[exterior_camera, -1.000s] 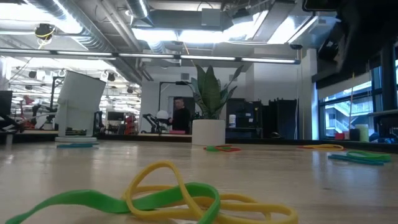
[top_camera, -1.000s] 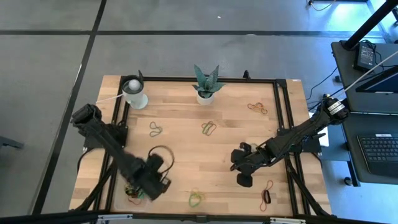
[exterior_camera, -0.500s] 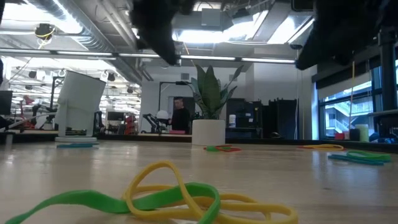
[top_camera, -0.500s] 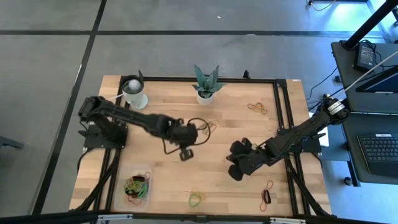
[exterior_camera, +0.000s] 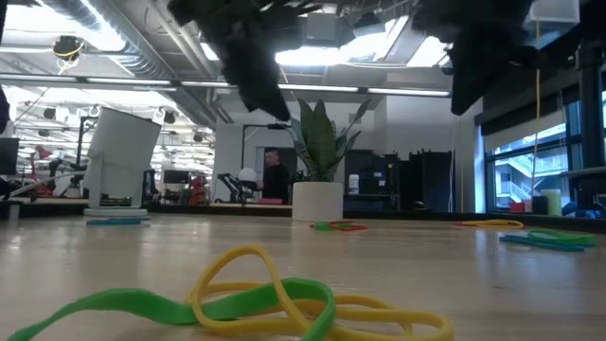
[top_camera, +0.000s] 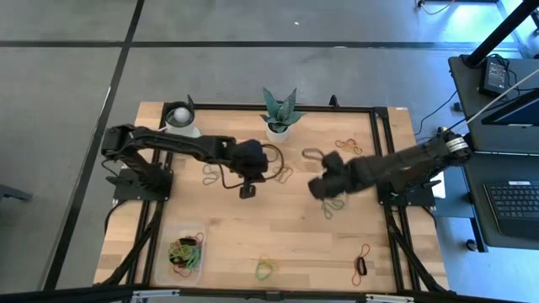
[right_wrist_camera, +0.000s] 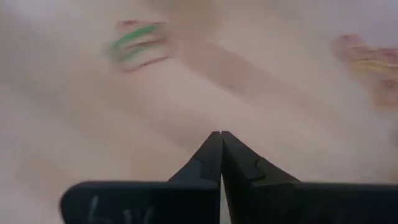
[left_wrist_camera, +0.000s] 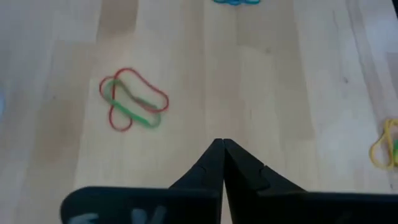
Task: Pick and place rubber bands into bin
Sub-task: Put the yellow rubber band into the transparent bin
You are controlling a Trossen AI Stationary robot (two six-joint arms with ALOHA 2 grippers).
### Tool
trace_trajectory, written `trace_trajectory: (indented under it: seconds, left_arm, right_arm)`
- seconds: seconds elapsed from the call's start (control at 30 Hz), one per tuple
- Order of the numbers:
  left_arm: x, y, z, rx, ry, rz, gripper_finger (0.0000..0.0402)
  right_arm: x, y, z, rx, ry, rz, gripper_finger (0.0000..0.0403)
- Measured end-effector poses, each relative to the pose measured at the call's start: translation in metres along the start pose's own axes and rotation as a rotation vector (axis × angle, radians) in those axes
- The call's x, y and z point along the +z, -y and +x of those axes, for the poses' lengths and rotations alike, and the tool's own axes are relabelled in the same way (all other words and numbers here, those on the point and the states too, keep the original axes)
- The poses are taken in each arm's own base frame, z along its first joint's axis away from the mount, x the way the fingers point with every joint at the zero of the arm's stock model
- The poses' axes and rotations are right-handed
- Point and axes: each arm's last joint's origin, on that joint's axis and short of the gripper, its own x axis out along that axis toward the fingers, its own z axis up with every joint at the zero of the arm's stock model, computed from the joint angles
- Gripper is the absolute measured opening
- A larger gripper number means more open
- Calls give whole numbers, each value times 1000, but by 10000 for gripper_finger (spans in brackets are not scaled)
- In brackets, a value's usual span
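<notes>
Step in hand, by judgement: reaching for more rubber bands (left_wrist_camera: 132, 99) lying well away from bin (top_camera: 187, 252), itself partly filled. Left gripper (top_camera: 247, 190) pinched shut and empty, likewise right gripper (top_camera: 324, 187), both mid-table beyond bin. Next: opening over a band. Right wrist view blurred; band colours there unclear.

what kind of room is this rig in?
Probably a robotics lab or open workshop: exposed ceiling ducts, equipment benches behind the wooden table, and a laptop desk beside it.
</notes>
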Motion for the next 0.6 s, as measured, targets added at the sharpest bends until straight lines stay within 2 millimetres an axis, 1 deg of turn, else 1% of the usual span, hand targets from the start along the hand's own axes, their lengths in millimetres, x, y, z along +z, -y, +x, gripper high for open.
trace_trajectory:
  seconds: [0.07,0.13,0.23,0.33,0.47,0.6]
  left_arm:
    - [-11,-3,-5,5,24,-9,1]
    - [-21,-2,-14,11,60,2,1]
    - [-31,1,-31,7,166,23,1]
    - [-37,6,-48,2,264,35,1]
    - [-42,9,-68,15,364,63,1]
    - [-42,12,-84,29,427,140,1]
  right_arm:
    - [16,13,7,-87,-59,21,7]
    - [34,28,16,-161,-130,54,7]
    - [55,55,34,-254,-229,64,8]
    - [73,79,51,-302,-281,65,16]
    - [91,107,75,-297,-297,53,51]
    - [97,125,96,-226,-315,-24,97]
